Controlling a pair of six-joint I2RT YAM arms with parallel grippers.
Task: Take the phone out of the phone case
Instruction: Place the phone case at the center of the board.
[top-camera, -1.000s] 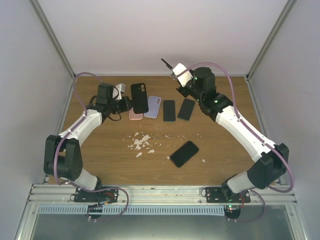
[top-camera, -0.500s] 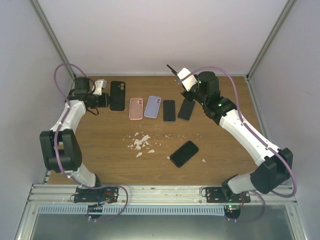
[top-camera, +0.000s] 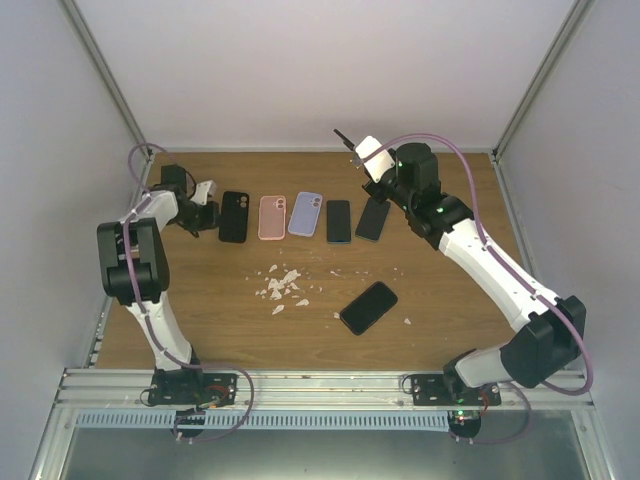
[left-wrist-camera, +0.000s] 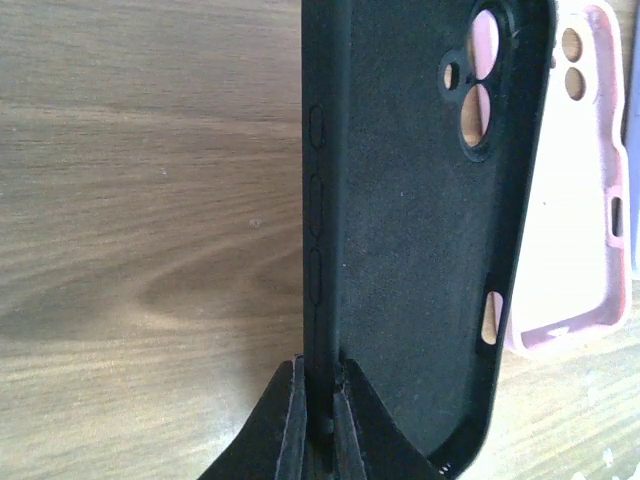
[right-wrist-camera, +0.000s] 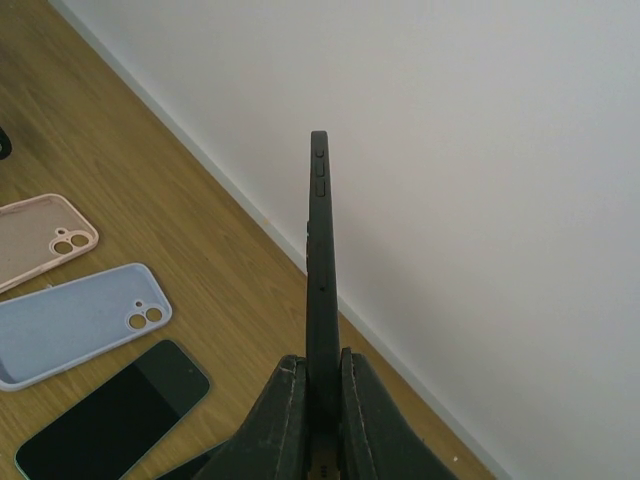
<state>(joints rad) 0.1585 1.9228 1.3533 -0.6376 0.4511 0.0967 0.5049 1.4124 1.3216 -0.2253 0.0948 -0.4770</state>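
The black phone case (top-camera: 234, 216) is held tilted at the left end of a row, just above the wooden table, its empty inside (left-wrist-camera: 420, 230) facing up. My left gripper (top-camera: 216, 212) is shut on the case's left side wall, fingers pinching the rim (left-wrist-camera: 322, 395). The phone (right-wrist-camera: 320, 260), a dark slab seen edge-on, is held up in the air near the back wall (top-camera: 343, 139). My right gripper (top-camera: 358, 152) is shut on its lower end (right-wrist-camera: 322, 370). Phone and case are far apart.
Right of the black case lie a pink case (top-camera: 272, 217), a lilac case (top-camera: 306, 213) and two dark phones (top-camera: 339, 221) (top-camera: 373, 218). Another black phone (top-camera: 368, 307) lies nearer the front. White crumbs (top-camera: 283, 287) are scattered mid-table. Walls close in the back and sides.
My left arm has swung left with the black case, carrying it from above the row down to the row's left end. The right arm shifted slightly, then stayed still with the phone.
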